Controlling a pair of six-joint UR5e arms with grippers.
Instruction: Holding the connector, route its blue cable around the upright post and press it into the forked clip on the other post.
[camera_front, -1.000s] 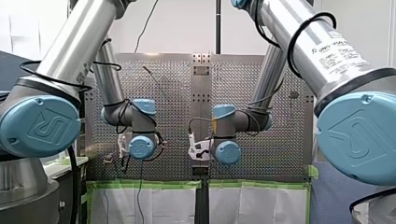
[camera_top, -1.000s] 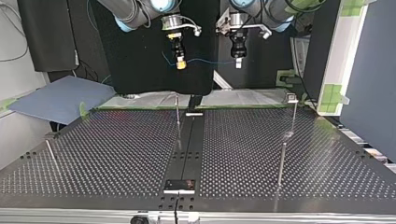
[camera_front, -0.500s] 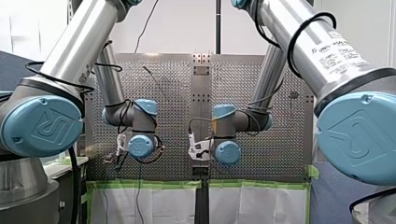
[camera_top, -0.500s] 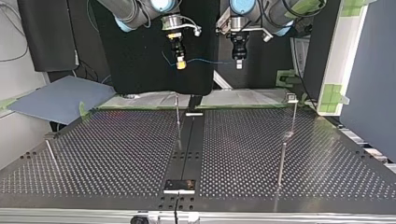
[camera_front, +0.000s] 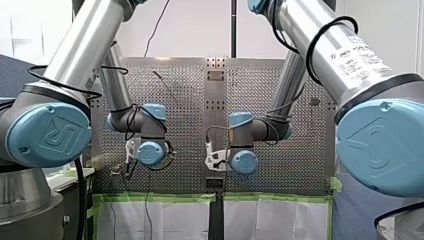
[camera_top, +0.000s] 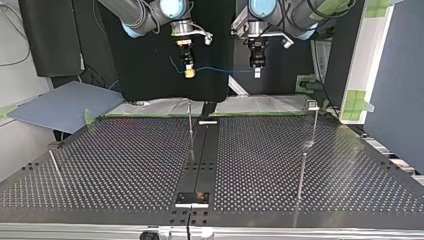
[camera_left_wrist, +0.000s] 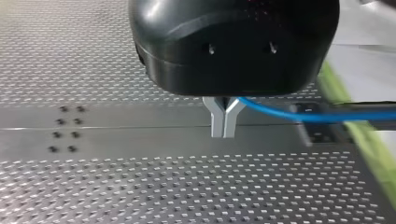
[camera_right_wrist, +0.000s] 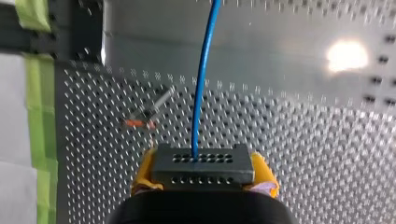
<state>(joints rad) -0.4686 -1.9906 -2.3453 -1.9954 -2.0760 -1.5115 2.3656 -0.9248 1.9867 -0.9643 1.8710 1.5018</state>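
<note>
My right pincer and my left pincer hang high over the desk's far edge, with open air beneath both. The blue cable stretches level from the connector clamped in my right pincer to my left's pinched tips, barring the gap between them. Below, a thin upright post stands by the centre rail. A far post and a nearer post stand at the top view's right, and a short rod leans at its left. Wide lanes of perforated plate run between them.

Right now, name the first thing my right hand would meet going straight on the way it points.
Likely the perforated table: the right hand, shut on the connector, points down at bare plate. The thin post stands beside that line. Depth is unclear.
</note>
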